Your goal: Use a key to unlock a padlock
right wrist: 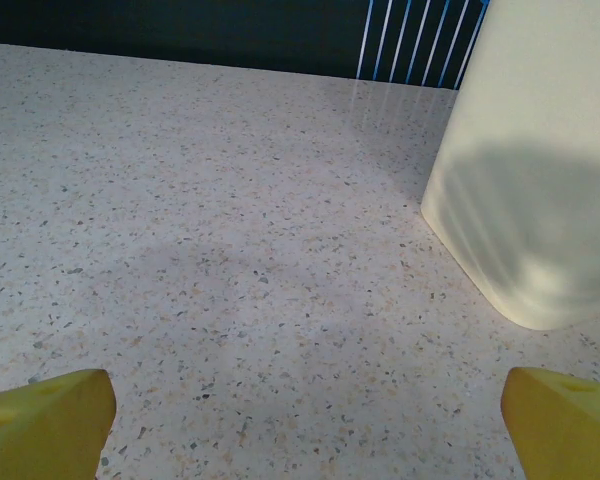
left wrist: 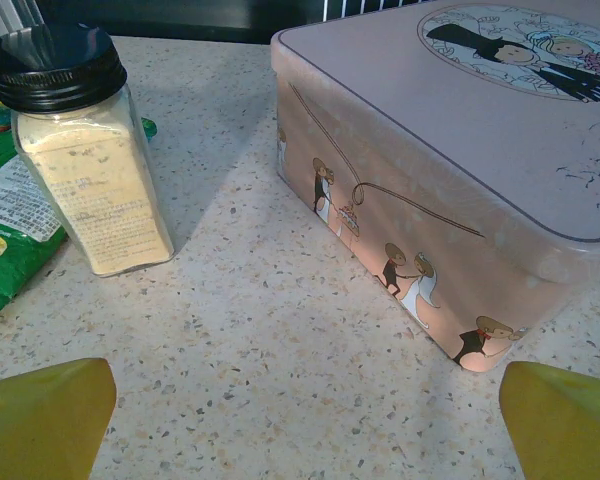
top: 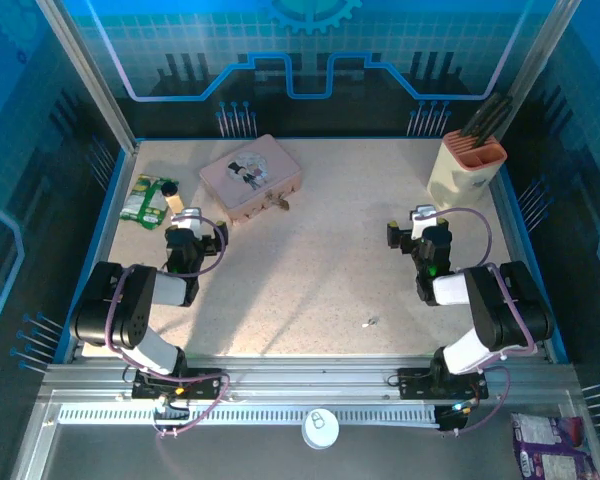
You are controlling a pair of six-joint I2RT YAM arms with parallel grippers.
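Overhead, the tiny brass padlock [top: 280, 203] sits at the near side of the pink rectangular tin [top: 250, 176]; the small silvery key [top: 370, 322] lies alone on open speckled tabletop [top: 320, 265]. Up close, left gripper [left wrist: 302, 420] and right gripper [right wrist: 305, 425] gape wide, empty.

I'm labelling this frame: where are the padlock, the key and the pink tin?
padlock [top: 280, 204]: top external view, brass body.
key [top: 370, 322]: top external view, middle of the key.
pink tin [left wrist: 450, 130]: left wrist view, bare lid surface.
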